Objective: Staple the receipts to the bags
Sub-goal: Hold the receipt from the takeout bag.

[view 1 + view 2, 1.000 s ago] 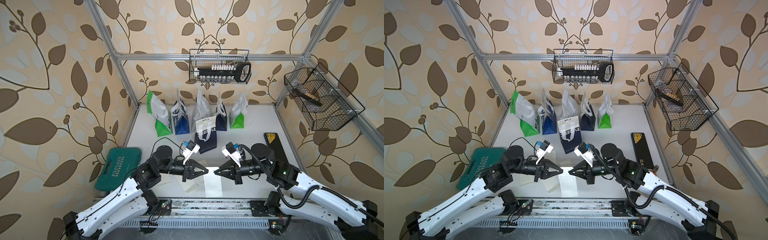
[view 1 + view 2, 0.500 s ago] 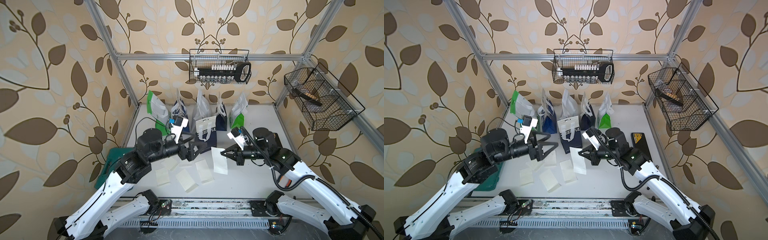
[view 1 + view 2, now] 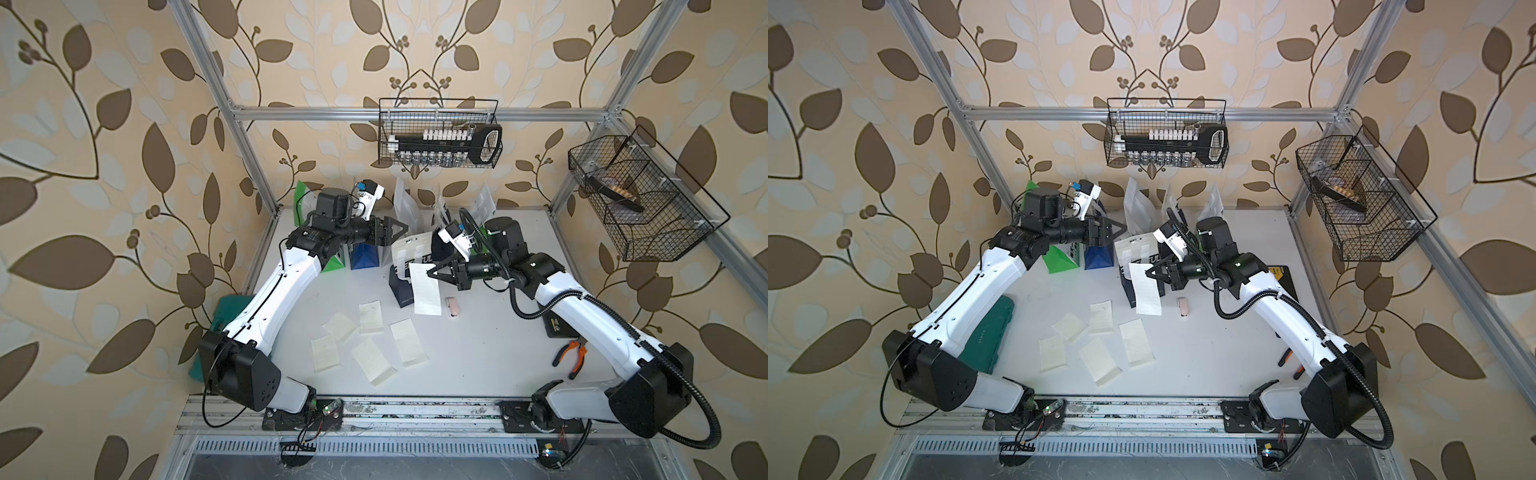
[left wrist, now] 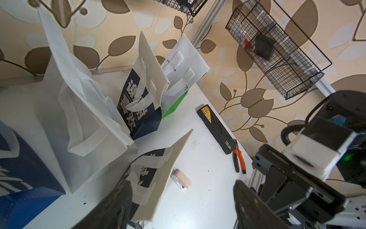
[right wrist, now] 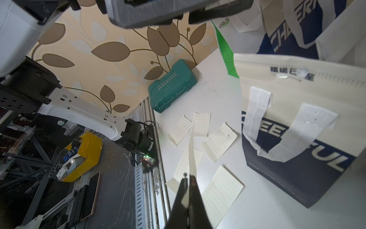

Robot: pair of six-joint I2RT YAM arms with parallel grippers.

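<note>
Nearest, well short of both grippers: five loose receipts [image 3: 372,359] flat on the tabletop [image 3: 478,353], scattered close together, fastened to nothing. Further out, right gripper [image 3: 430,274] pressed together on a sixth receipt [image 3: 424,293], pinching its upper edge and letting the slip hang down in front of a navy-and-white bag [image 3: 405,253] leaning just ahead of the fingertips; touching the bag's face or not, impossible to tell. Just beside that gripper, down on the tabletop: a small pink stapler [image 3: 453,306], lying untouched. Beyond, left gripper [image 3: 400,228] spread wide, holding nothing, hovering near the same bag's top edge. Farthest, past both grippers: the other bags [image 3: 365,257] standing in a row, no slip visible on any of them. By the look of things, barely begun: no staple set, first receipt merely held up to its bag, stapler yet to be picked up, all six pairings left.
</note>
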